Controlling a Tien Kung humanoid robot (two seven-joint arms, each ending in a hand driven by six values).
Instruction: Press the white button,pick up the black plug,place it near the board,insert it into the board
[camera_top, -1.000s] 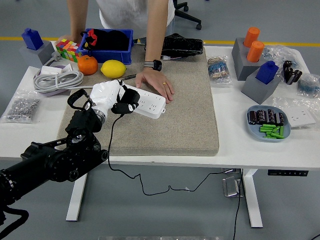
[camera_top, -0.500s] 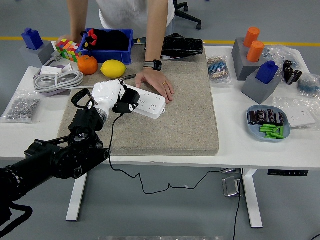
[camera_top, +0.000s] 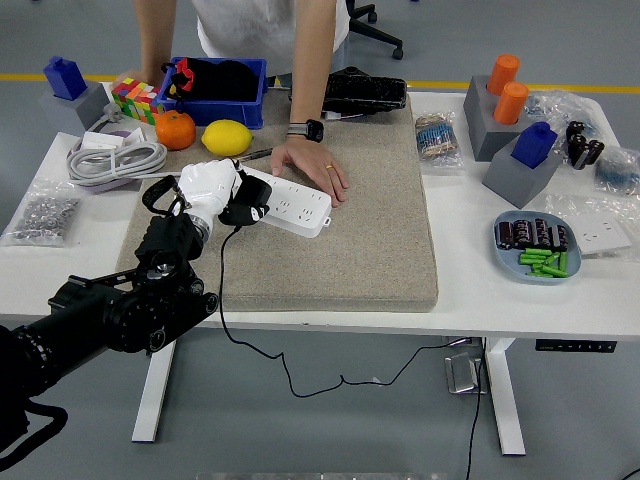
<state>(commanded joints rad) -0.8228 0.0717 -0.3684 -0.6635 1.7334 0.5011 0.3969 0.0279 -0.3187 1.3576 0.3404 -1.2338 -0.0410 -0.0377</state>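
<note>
Gripping black plug (camera_top: 247, 212) w/ left hand (camera_top: 212, 190), fingers closed, at board (camera_top: 290, 208).

From my remote station I see a beige mat (camera_top: 330, 240) covering the white table (camera_top: 480, 290). On the mat lies a white power strip (camera_top: 295, 208); at the strip's left end, the white left hand (camera_top: 212, 190) closes on a black plug (camera_top: 248, 211) trailing a black cord (camera_top: 222, 290). Beyond the strip sit a yellow lemon (camera_top: 227, 137), an orange fruit (camera_top: 175, 130), a multicoloured cube (camera_top: 135, 98) and a blue bin (camera_top: 215, 92). Far right of the strip, green pieces (camera_top: 545, 262) lie in a pale blue dish (camera_top: 532, 247).
</note>
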